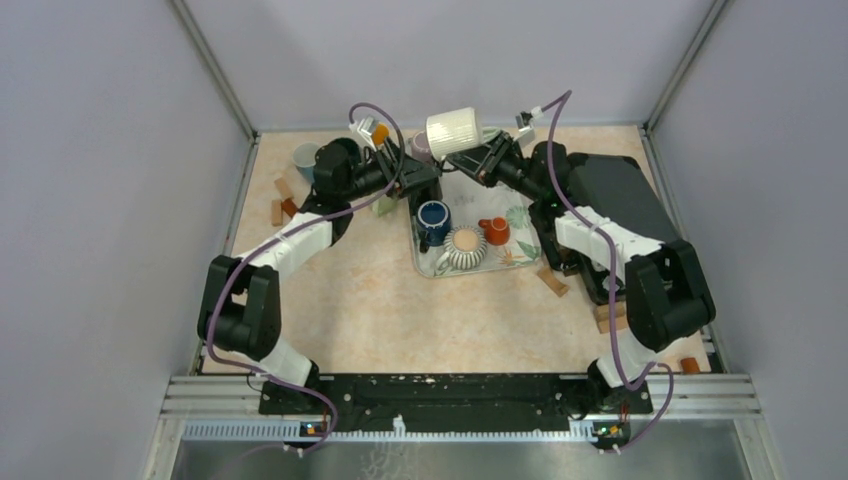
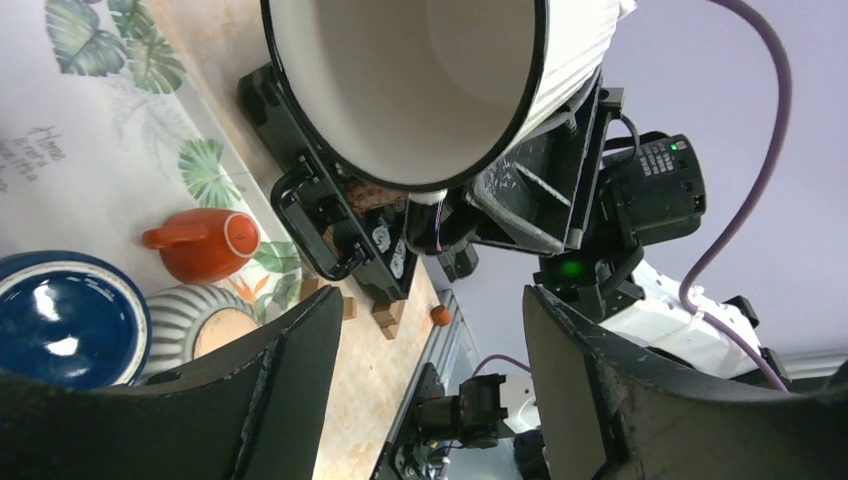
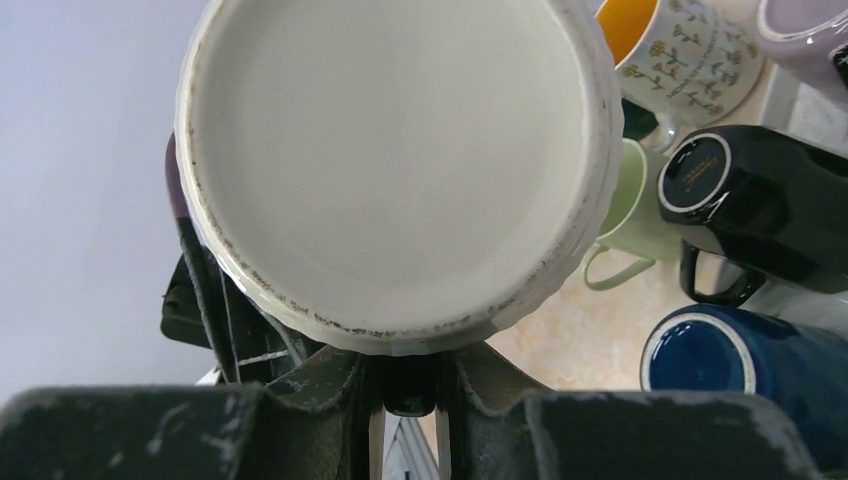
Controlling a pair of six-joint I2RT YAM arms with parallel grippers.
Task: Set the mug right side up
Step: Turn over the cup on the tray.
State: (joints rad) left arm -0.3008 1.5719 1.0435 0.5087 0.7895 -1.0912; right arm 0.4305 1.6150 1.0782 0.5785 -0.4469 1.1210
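Beige counter [image 1: 380, 300], seen from above, with two arms reaching to its far side. At the far left stands a pale blue cup [image 1: 305, 155]. The left tool [image 2: 430, 310] has its fingers apart and holds nothing; it sits just below the mug's mouth without touching it. The mug [image 1: 455, 130], white and ribbed, is in the air above the far edge of a leaf-print tray [image 1: 520, 220]. It lies on its side, mouth toward the left tool and base toward the right. On the tray sit a blue cup [image 1: 433, 218], a striped cup [image 1: 465, 247] and an orange cup [image 1: 495, 231]. The right tool [image 3: 405, 380] is clamped on the mug at its lower edge, fingers nearly together.
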